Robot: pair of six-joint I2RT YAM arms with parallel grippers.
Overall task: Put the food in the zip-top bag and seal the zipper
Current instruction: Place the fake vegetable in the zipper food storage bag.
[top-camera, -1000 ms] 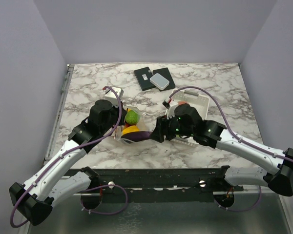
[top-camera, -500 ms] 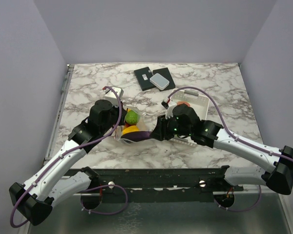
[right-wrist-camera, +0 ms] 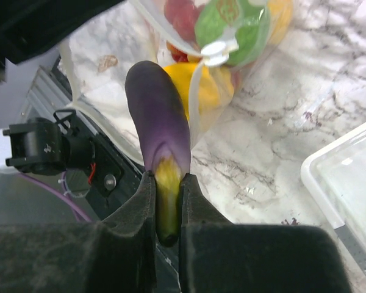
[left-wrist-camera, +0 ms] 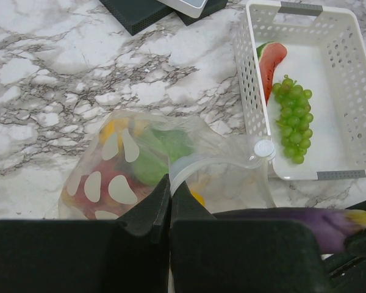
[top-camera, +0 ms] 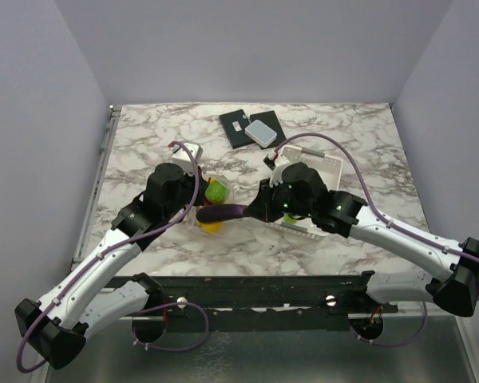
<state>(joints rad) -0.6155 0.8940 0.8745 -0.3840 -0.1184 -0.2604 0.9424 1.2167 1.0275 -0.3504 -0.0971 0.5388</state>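
Observation:
The dotted clear zip-top bag (top-camera: pixel 213 198) (left-wrist-camera: pixel 134 165) lies on the marble with a lemon (right-wrist-camera: pixel 201 85), a green piece (right-wrist-camera: pixel 232 24) and red strawberries (right-wrist-camera: pixel 182 15) inside. My left gripper (left-wrist-camera: pixel 170 185) (top-camera: pixel 196 209) is shut on the bag's mouth edge, on the zipper strip (left-wrist-camera: pixel 198 160). The right gripper (right-wrist-camera: pixel 166 195) (top-camera: pixel 253 209) is shut on the yellow stem of the purple eggplant (right-wrist-camera: pixel 157 116) (top-camera: pixel 221 212) (left-wrist-camera: pixel 293 221). It holds the eggplant level, just above the bag's mouth. Grapes (left-wrist-camera: pixel 294 119) and a watermelon slice (left-wrist-camera: pixel 273 58) lie in the basket.
The white perforated basket (left-wrist-camera: pixel 244 91) (top-camera: pixel 327 169) stands right of the bag, partly under my right arm. A black pad with a grey box (top-camera: pixel 253 128) lies at the back. The metal rail (top-camera: pixel 255 283) runs along the table's near edge.
My right gripper has shut on the eggplant's stem, up by the bag's mouth. The left gripper has kept its hold.

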